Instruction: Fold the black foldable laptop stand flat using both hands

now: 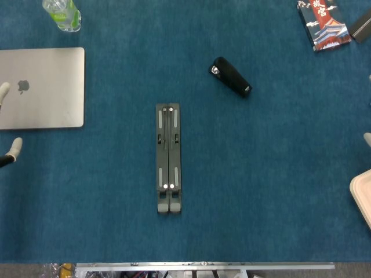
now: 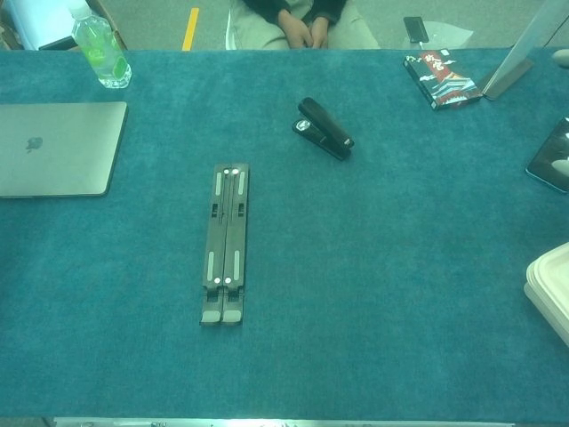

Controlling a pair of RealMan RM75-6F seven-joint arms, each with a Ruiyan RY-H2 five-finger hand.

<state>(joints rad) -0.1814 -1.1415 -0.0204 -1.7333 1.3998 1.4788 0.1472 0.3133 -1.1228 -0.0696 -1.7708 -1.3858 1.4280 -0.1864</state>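
Stand status: the black folding metal laptop stand [image 1: 168,158] lay collapsed into one slim bar mid-surface [image 1: 261,191], nothing touching it. Only fingertips of your left hand [image 1: 8,147] and right hand [image 1: 367,138] showed at the edges; finger state could not be told. Judged folding complete; keep clear.

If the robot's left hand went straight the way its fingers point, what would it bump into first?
Probably the silver laptop. Only fingertips of the left hand show at the picture's left edge, pointing roughly rightward, and one lies over the laptop's edge. The hand's height is unclear, so it might pass above instead.
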